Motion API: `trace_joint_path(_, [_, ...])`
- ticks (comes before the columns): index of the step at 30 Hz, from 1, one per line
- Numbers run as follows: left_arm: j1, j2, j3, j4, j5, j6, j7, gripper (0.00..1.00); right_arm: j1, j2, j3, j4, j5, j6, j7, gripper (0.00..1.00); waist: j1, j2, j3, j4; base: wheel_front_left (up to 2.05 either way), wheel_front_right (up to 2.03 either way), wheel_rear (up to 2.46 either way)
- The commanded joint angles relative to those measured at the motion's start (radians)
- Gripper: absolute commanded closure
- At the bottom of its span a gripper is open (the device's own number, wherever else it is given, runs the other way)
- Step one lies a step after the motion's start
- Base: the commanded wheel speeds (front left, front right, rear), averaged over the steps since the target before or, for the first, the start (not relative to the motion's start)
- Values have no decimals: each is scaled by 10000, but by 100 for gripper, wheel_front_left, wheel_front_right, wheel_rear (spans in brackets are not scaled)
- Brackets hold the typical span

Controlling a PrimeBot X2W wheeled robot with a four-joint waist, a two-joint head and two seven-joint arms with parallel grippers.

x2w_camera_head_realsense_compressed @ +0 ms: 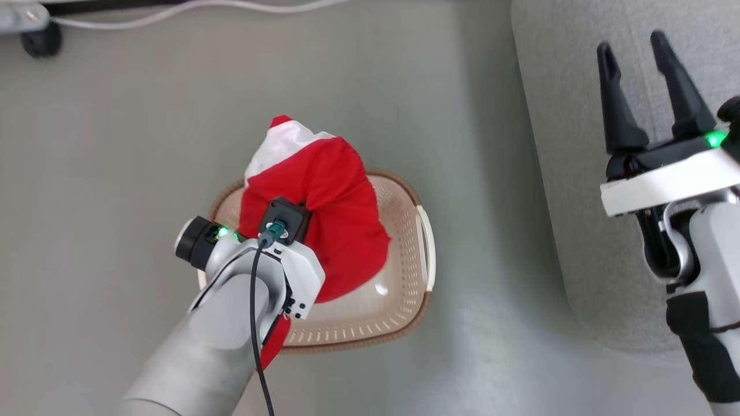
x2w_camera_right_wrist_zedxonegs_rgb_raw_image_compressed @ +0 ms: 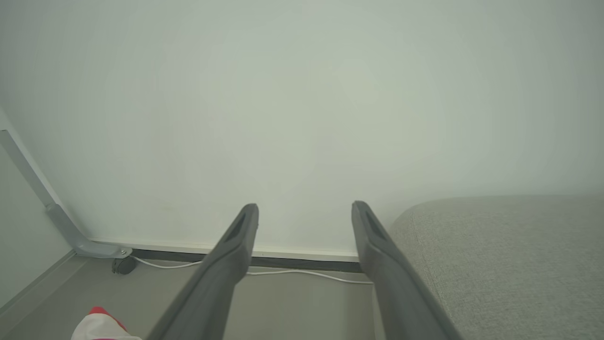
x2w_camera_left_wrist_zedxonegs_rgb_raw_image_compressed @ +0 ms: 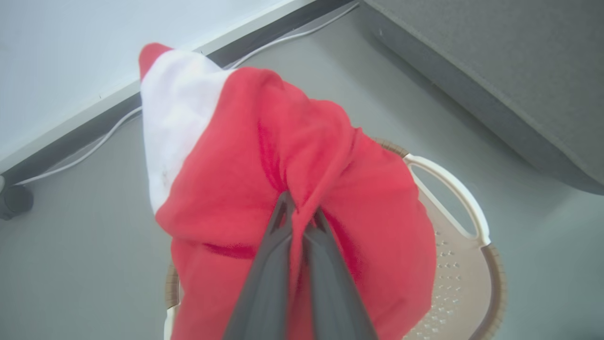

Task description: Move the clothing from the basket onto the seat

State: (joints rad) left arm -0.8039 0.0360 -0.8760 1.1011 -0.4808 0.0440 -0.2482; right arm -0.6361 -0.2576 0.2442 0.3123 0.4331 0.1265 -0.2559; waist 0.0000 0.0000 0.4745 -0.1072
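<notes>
The clothing (x2w_camera_head_realsense_compressed: 329,196) is a bright red garment with a white band, bunched up and lifted over the cream basket (x2w_camera_head_realsense_compressed: 404,271), draping across its left half. My left gripper (x2w_camera_left_wrist_zedxonegs_rgb_raw_image_compressed: 299,215) is shut on a pinched fold of the red clothing (x2w_camera_left_wrist_zedxonegs_rgb_raw_image_compressed: 306,189); in the head view its fingers are buried in the fabric. The basket (x2w_camera_left_wrist_zedxonegs_rgb_raw_image_compressed: 453,236) stands on the floor below. The light grey seat (x2w_camera_head_realsense_compressed: 555,144) rises at the right. My right gripper (x2w_camera_head_realsense_compressed: 633,52) hangs open over the seat's edge, nothing between its fingers (x2w_camera_right_wrist_zedxonegs_rgb_raw_image_compressed: 236,236). A corner of the clothing (x2w_camera_right_wrist_zedxonegs_rgb_raw_image_compressed: 101,326) shows at the bottom left of the right wrist view.
Grey floor (x2w_camera_head_realsense_compressed: 115,144) surrounds the basket. A white cable (x2w_camera_head_realsense_compressed: 191,8) and a dark caster wheel (x2w_camera_head_realsense_compressed: 40,40) lie along the far wall. The seat (x2w_camera_left_wrist_zedxonegs_rgb_raw_image_compressed: 495,71) stands close to the basket's right side, with a strip of floor between them.
</notes>
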Motion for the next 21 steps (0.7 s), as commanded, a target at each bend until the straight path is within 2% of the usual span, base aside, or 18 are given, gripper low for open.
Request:
trace_joint_path(1, [126,146,285,-218,-50,105,-132,100,319,-50,152,-155,-41,42,-59,0,0,0,-625,291,0,0,0])
trace_joint_path(10, [1167,267,1706,-2212,214,450,-134,100,1334,148,208,449,-184,42,-59,0,0,0,-2198,691,0,0,0])
trace_joint_path(21, [1740,381,3159,-4426,988,169,-135,100,2148,372,126,939,-291,42,-59,0,0,0,-3274,889,0,0,0])
